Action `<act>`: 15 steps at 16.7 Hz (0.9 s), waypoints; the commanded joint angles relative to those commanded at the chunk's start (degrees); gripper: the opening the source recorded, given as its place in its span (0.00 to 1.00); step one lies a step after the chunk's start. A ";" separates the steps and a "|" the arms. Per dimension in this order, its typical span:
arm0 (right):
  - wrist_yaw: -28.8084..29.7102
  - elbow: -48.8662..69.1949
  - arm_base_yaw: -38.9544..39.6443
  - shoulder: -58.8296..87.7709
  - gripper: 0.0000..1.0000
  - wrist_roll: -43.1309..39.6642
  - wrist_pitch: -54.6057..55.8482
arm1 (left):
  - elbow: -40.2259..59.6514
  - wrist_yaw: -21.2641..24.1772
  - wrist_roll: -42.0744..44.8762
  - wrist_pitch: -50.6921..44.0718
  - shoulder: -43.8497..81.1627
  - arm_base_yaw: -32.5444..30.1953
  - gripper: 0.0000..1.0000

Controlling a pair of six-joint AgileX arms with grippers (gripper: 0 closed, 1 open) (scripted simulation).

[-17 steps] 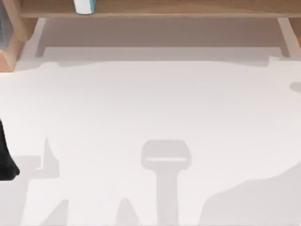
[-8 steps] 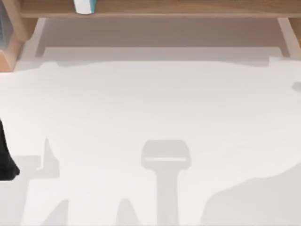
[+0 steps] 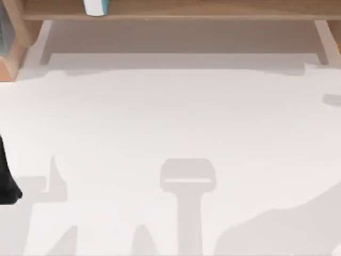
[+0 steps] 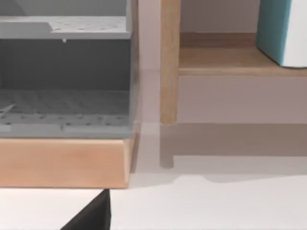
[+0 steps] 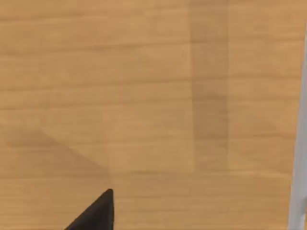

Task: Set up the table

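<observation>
Setup had barely begun: table [image 3: 170, 122] lay bare, cup [image 3: 96, 7] awaited fetching from shelf [image 3: 213, 9], claw states untellable.

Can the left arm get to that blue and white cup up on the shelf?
Probably yes. The cup stands at the open front of the wooden shelf, beyond the white table; only a shelf post stands beside it.

no readable text, labels or numbers — plain surfaces
</observation>
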 joint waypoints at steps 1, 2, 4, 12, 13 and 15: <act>0.33 -1.36 0.57 -2.39 1.00 1.65 -1.25 | 0.00 0.00 0.00 0.00 0.00 0.00 1.00; 0.77 -3.03 1.23 -5.39 1.00 3.68 -2.76 | 0.00 0.00 0.00 0.00 0.00 0.00 1.00; 1.99 -7.16 2.76 -13.19 1.00 8.78 -6.49 | 0.00 0.00 0.00 0.00 0.00 0.00 1.00; 9.96 -30.94 10.92 -64.30 1.00 38.97 -27.82 | 0.00 0.00 0.00 0.00 0.00 0.00 1.00; 11.11 -34.35 12.10 -71.69 1.00 43.31 -30.88 | 0.00 0.00 0.00 0.00 0.00 0.00 1.00; 13.35 -41.14 14.49 -86.10 1.00 51.97 -36.99 | 0.00 0.00 0.00 0.00 0.00 0.00 1.00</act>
